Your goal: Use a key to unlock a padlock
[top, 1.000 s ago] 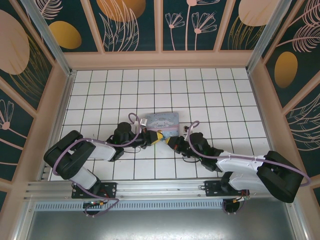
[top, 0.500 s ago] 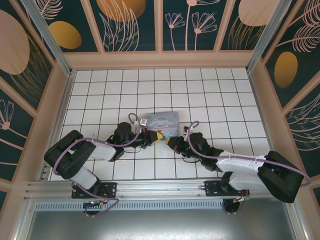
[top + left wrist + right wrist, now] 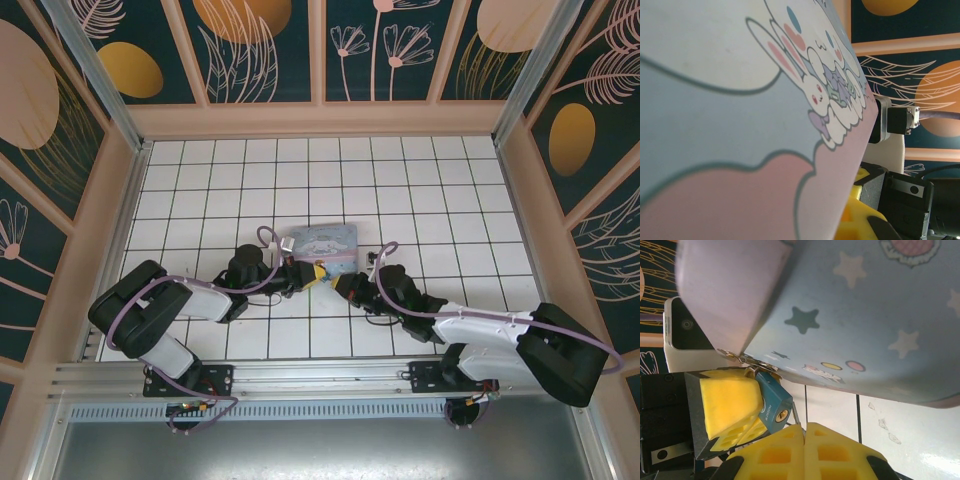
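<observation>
Nothing is visibly shifting since a second ago; both arms are staying locked together at the box (image 3: pixel 865 315). The padlock (image 3: pixel 774 402) is hanging at the lower left of the right wrist view, with its shackle hooked through the box's corner fitting and its keyhole facing lower right. The left gripper (image 3: pixel 757 416) is clamping the blue body between yellow fingers (image 3: pixel 730 405). The key (image 3: pixel 796 414), a thin sliver, is poking up just beside the keyhole, pinched in the closed right gripper (image 3: pixel 805 436) at the bottom edge. From above, both grippers are meeting at the box's near edge, mid-table (image 3: pixel 400 180).
</observation>
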Available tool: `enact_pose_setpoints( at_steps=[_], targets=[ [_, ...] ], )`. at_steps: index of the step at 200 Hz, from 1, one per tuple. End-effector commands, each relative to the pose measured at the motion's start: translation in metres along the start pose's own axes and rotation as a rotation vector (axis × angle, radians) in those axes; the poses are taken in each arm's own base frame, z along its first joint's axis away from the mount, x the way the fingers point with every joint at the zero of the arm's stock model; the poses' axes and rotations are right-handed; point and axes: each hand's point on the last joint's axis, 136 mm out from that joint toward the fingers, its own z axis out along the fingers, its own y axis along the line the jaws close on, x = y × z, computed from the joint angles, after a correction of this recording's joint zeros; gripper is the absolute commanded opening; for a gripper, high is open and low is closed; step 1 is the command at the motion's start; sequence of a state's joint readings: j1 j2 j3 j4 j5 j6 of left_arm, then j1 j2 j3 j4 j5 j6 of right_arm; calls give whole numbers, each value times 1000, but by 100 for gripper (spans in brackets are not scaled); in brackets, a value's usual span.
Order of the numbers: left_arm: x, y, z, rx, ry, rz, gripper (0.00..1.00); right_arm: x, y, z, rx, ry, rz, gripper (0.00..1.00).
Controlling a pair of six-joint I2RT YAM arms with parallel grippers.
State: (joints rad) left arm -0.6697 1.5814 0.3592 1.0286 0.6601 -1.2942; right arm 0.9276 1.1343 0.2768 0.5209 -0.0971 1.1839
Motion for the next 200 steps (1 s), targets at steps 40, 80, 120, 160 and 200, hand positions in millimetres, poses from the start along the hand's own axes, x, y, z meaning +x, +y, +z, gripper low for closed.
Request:
enact_pose_setpoints(
  at_steps=[40, 80, 120, 160, 200],
  targets=[
    [-4, -7, 2, 30, -15, 43, 0, -11, 28, -3, -64, -36, -29, 0],
    [-3, -5, 2, 26, -15, 40, 0, -11, 29, -3, -65, -36, -32, 0],
    [-2, -4, 1, 25, -13, 40, 0, -12, 29, -3, -62, -37, -33, 0],
    [-3, -2, 2, 17, -15, 39, 0, -12, 27, -4, -47, -35, -39, 0],
    [-2, -2, 2, 13, -13, 45, 0, -12, 24, -6, -42, -40, -35, 0]
  ],
)
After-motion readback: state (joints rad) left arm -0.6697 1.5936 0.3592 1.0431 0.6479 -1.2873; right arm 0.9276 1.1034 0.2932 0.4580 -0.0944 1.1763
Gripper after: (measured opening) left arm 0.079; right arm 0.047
